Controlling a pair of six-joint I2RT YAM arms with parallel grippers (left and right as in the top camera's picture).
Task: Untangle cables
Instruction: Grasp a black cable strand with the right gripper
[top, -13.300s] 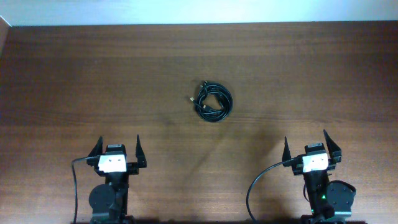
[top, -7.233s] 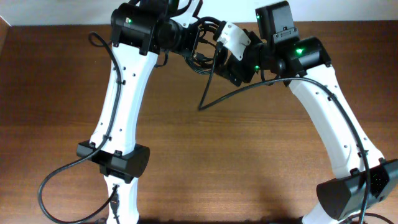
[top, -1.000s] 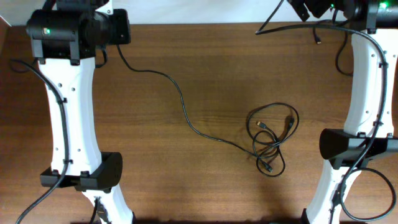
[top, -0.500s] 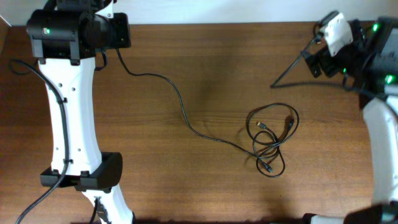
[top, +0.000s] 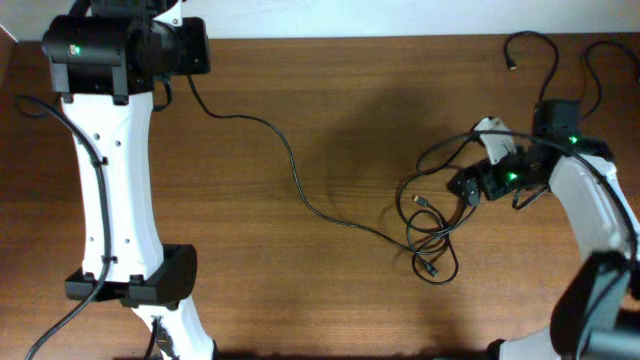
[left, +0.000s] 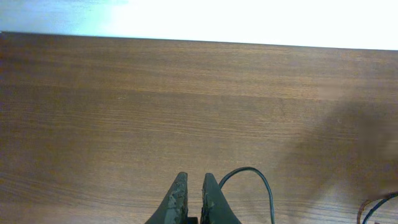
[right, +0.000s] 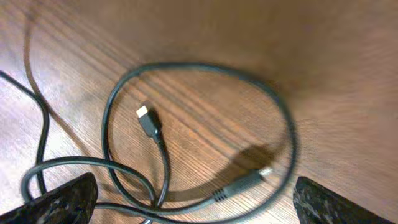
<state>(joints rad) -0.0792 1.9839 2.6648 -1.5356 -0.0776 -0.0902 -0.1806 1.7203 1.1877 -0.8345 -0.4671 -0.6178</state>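
The left gripper shows only its finger ends in the wrist view. The bottom edge cuts off the rest, but the spot where the cable meets them is in view. Overhead, that arm's own head hides it.

The right wrist view is blurred, and the fingers of the right gripper are cropped at the bottom corners. Overhead, that gripper covers part of the tangle. The far cable disappears under the right arm.

The brown wooden table carried the cables, one strand trailing left from loose overlapping loops.
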